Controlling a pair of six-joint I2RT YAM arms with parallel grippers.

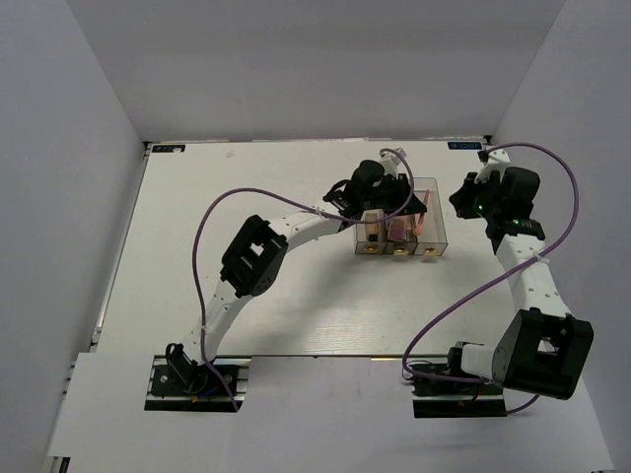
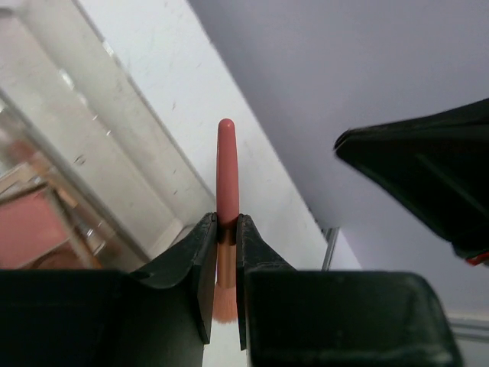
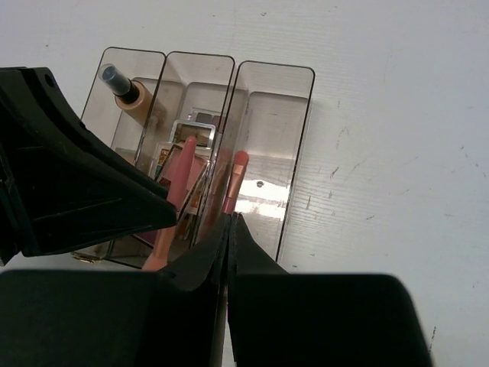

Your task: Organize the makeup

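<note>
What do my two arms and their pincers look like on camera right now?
Both the left arm and right arm are white tubular links joined by chunky black joint housings. A purple cable loops from each base up toward the wrist. The left pincer and right pincer have matte black, wedge-shaped fingers. No markings are readable.

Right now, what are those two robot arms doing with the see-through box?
They are tidying makeup into the clear three-compartment box. The left gripper is shut on a coral-pink stick, right next to the box. The right gripper, also close to the box, is shut and empty. A small brown bottle already sits in one end compartment, and eyeshadow palettes sit in the middle one.
</note>
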